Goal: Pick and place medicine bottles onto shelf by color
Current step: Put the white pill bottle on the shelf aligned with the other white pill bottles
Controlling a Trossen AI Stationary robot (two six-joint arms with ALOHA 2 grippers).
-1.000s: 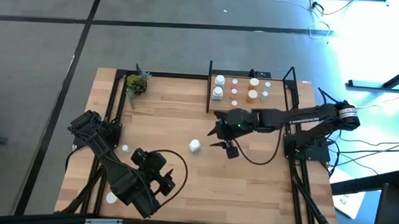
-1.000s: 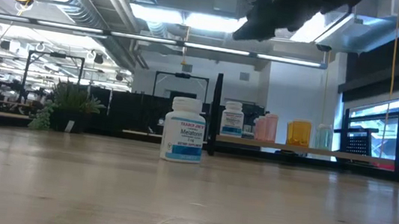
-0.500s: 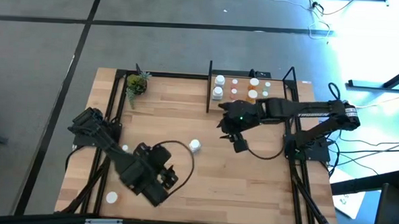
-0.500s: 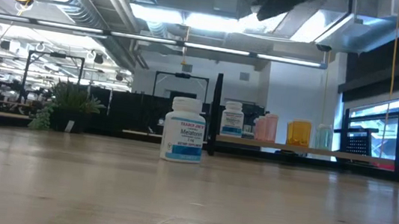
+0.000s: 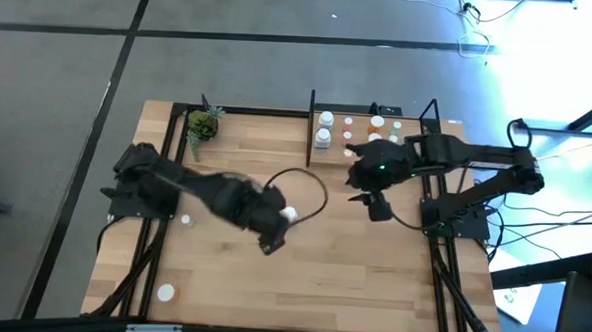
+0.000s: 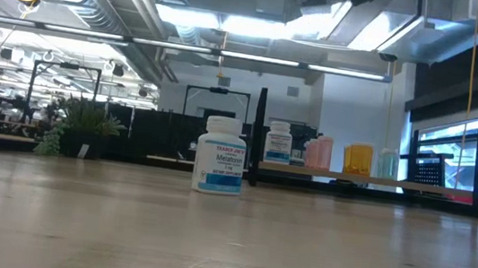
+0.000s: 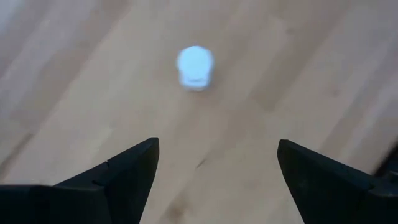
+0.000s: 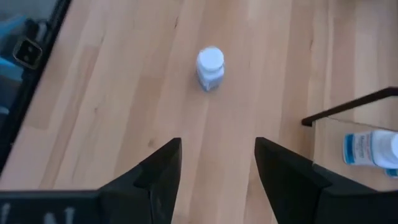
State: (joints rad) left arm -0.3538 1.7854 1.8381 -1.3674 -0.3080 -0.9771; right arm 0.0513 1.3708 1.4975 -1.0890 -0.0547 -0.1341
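Note:
A white medicine bottle [image 5: 289, 215] with a blue label stands upright on its base on the tabletop near the middle, and shows in the low view [image 6: 220, 154] too. My left gripper [image 5: 273, 232] hangs open just left of and above it; the bottle [image 7: 196, 67] lies beyond the fingertips, untouched. My right gripper [image 5: 367, 194] hovers open in front of the shelf [image 5: 417, 151], with the same bottle [image 8: 210, 67] farther off. The shelf board [image 6: 414, 185] carries white, pinkish, orange and pale green bottles standing upright.
Two more white-capped bottles [image 5: 186, 219] [image 5: 165, 292] stand near the table's left side. A small potted plant [image 5: 203, 125] sits at the far left corner. Black posts [image 5: 311, 127] frame the shelf. Bare wood lies across the near half of the table.
My left gripper has swung from the near left part of the table toward the far right, up to the middle white bottle, rolling its wrist on the way. My right gripper has risen and drawn back toward the right edge, leaving the top of the low view. The bottle has stayed put.

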